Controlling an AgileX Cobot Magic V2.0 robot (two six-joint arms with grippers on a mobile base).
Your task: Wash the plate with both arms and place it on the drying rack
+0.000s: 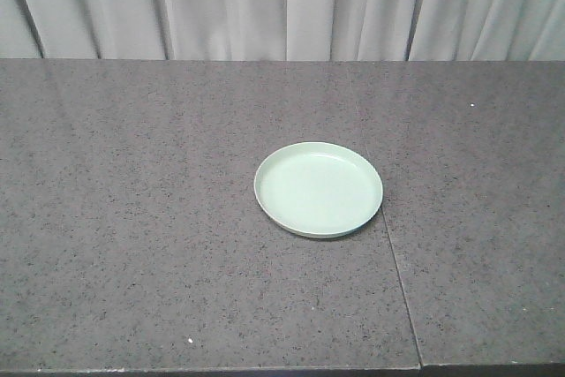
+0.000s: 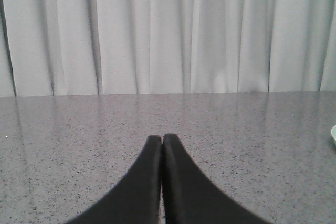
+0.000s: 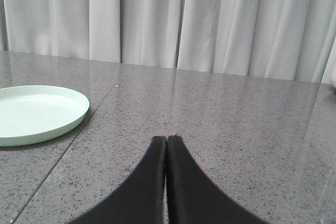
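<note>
Ahead-left of the right gripper (image 3: 166, 140), the plate (image 3: 39, 113) lies flat on the countertop (image 3: 220, 114), well right of the left gripper (image 2: 161, 139); the 2 grippers have jaws pressed together, empty; the plate is judged light, stiff, glossy, slippery when wet; pinch the raised rim at its near edge.

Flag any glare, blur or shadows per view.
Front view: even light, plate sharp, faint shadow under its rim. Left wrist view: left hand soft-edged, curtain reflected in the glossy counter. Right wrist view: right hand equally soft, pale sheen on the counter.
</note>
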